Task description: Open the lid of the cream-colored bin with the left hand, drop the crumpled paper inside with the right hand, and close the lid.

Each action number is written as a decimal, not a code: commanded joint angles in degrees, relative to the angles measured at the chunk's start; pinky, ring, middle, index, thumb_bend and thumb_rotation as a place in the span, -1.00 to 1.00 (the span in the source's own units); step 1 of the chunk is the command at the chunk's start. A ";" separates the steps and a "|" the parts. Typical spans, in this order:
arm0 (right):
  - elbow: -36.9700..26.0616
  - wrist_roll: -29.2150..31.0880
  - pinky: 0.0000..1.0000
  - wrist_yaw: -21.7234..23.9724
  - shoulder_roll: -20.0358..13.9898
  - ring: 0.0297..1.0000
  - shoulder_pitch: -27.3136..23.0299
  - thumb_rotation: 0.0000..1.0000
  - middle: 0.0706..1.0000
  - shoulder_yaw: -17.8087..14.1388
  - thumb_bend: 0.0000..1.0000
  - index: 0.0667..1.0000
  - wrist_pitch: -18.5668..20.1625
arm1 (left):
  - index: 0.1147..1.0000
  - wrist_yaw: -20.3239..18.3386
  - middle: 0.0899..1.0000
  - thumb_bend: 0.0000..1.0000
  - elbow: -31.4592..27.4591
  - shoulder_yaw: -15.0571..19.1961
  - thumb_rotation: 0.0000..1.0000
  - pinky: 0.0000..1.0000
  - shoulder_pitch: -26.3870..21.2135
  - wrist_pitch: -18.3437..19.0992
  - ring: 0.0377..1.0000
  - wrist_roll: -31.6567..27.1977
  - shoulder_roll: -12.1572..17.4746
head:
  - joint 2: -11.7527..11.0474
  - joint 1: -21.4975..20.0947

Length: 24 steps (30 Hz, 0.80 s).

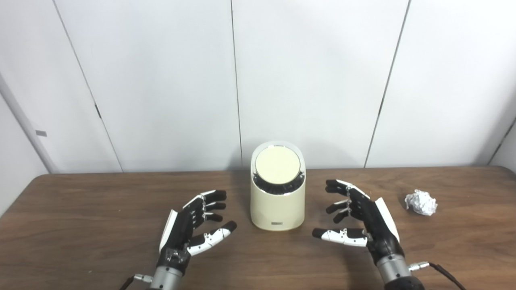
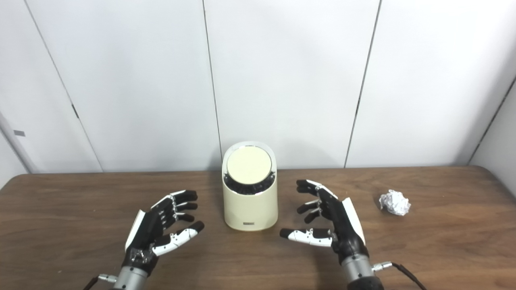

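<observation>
Left eye view and right eye view are both filled by a dark wooden table (image 1: 80, 209) backed by a white panelled wall (image 1: 161, 80), and one scene is given by the two. At the middle of the table, closer to its far edge than to its near edge, the cream-colored bin (image 1: 277, 209) is stood upright. Its round lid (image 1: 277, 165) is seen lying flat in the slanted top opening, tilted toward the cameras and ringed by a dark rim, so the bin is closed. A small dark label is carried low on the bin's front.

The crumpled paper (image 1: 421, 202) is found toward the right edge of the table, well apart from the bin, resting on the wood by itself and touched by nothing.

The left hand (image 1: 193, 225) is held on the left of the bin, near it but apart from it, with its palm turned inward toward the bin. Its fingers (image 1: 211, 205) are spread and released, and nothing is grasped. The right hand (image 1: 360, 219) is held on the right of the bin, between the bin and the paper, also palm inward. Its fingers (image 1: 340, 197) are likewise parted and released, with the thumb stretched toward the bin, and nothing is held
</observation>
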 commanded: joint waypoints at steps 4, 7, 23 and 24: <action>-1.71 0.22 -0.17 -0.49 0.02 0.08 -1.31 -0.95 0.48 -0.14 0.54 0.47 -2.31 | 0.48 0.58 0.48 0.30 -1.18 0.18 -0.80 0.23 -1.79 -2.26 0.43 -0.18 0.18 | 0.05 -0.04; -1.59 0.55 -0.17 -0.40 0.00 0.08 -1.34 -0.95 0.48 -0.18 0.54 0.48 -2.62 | 0.48 0.36 0.48 0.31 -1.25 0.19 -0.80 0.24 -1.78 -1.95 0.44 -0.48 0.21 | 0.04 0.01; -1.87 0.41 -0.17 -0.35 -0.05 0.08 -1.23 -0.95 0.48 -0.08 0.54 0.48 -2.24 | 0.47 0.39 0.48 0.32 -1.07 0.17 -0.80 0.24 -1.78 -2.03 0.43 -0.44 0.18 | 0.00 0.06; -1.92 0.30 -0.17 -0.36 -0.04 0.08 -1.22 -0.95 0.48 -0.05 0.54 0.48 -2.14 | 0.47 0.42 0.48 0.32 -1.04 0.17 -0.80 0.24 -1.79 -2.10 0.43 -0.37 0.20 | 0.00 0.06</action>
